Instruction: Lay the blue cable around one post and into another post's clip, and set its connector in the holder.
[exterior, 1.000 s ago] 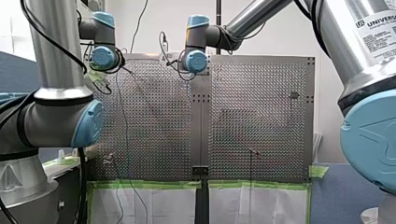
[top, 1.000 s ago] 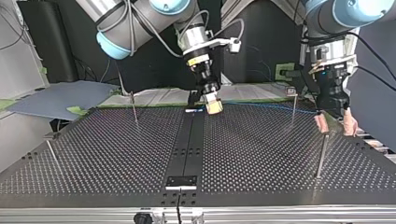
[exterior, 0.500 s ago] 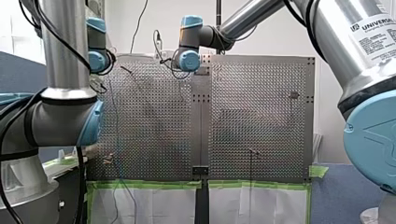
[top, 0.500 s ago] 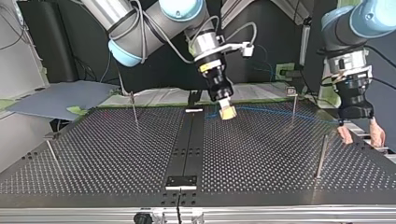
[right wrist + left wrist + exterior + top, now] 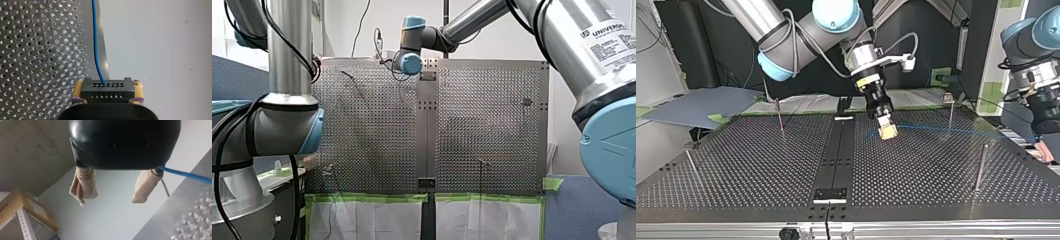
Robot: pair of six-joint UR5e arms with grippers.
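Front view: our right arm point(image 5: 462, 22) reaches to the far edge of the perforated worktop point(image 5: 492, 125).

Top view: our right hand point(image 5: 887, 131) is low over the worktop. The blue cable point(image 5: 931, 128) runs right from it, past a far post point(image 5: 950, 111).

Left wrist view: our left hand point(image 5: 110, 198) has its beige pads point(image 5: 83, 186) apart, with the cable beside one.

Right wrist view: our right hand is clamped on the black connector point(image 5: 107, 91), and the cable leads away from it.

Four posts point(image 5: 980, 167), one blue cable point(image 5: 936, 129), one connector point(image 5: 107, 90), two hands point(image 5: 111, 197) point(image 5: 887, 131)
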